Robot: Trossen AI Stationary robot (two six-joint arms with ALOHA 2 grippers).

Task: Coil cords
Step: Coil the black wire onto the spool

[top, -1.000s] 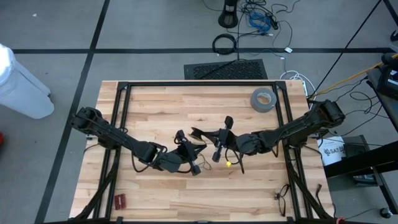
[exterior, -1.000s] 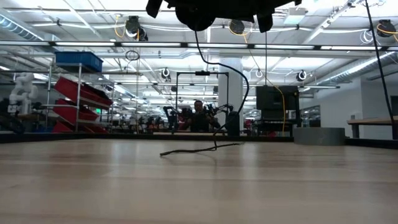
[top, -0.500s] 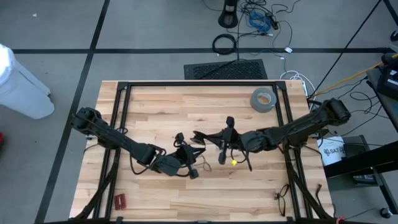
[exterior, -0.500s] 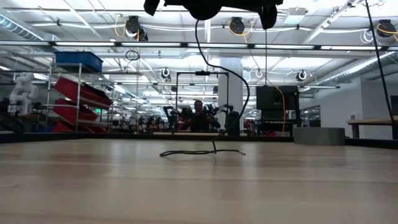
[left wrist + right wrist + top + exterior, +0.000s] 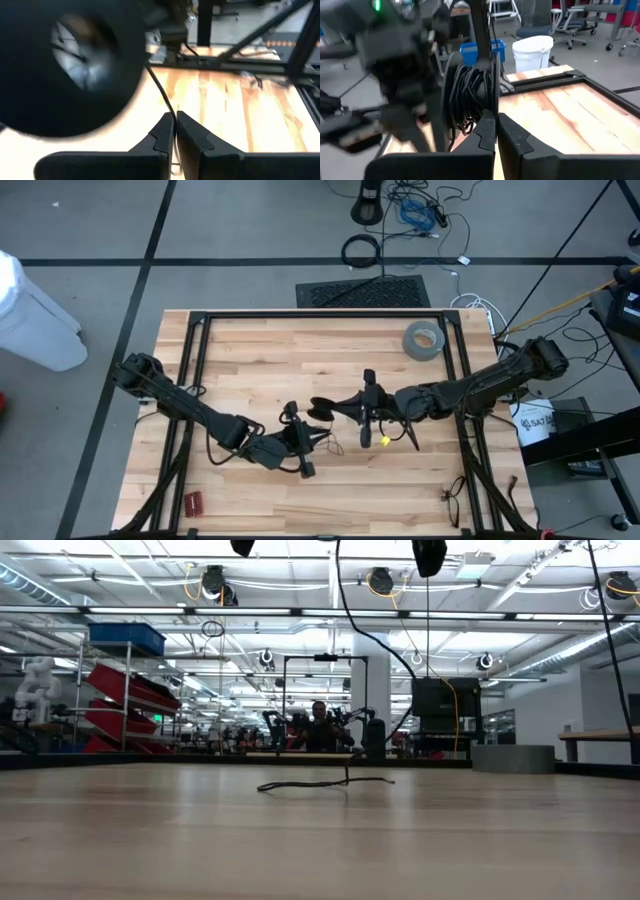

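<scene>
The cord is a thin black wire. Part of it is wound on a black spool at my right gripper [image 5: 495, 120], which is shut on it above the table's middle [image 5: 366, 412]. From there a strand [image 5: 161, 87] runs to my left gripper [image 5: 174, 122], shut on it above the table's near middle [image 5: 300, 450]. In the low view another stretch [image 5: 375, 640] hangs down from above, and its end [image 5: 320, 783] lies on the tabletop. Both grippers are well above the table. My left gripper pinches a single strand of the cord [image 5: 173, 114] between its two fingers. The strand leads off from the fingers toward my right gripper and stays clear of the table. My right gripper pinches the spool by its rim. The fingers are about level, and the spool stands upright above them, lifted clear.
A grey tape roll [image 5: 422, 339] lies at the table's far right. A small red thing [image 5: 191, 502] sits at the near left corner, a small black thing [image 5: 452, 498] near the right edge. A yellow spot [image 5: 385, 442] shows below my right gripper. The black frame [image 5: 320, 313] borders the table.
My right gripper has risen, leaving the top of the low view. My left gripper has gone toward the table's near edge, my right gripper slightly the same way while rolling. The hanging cord has been drawn up, and its end now lies flatter on the table.
</scene>
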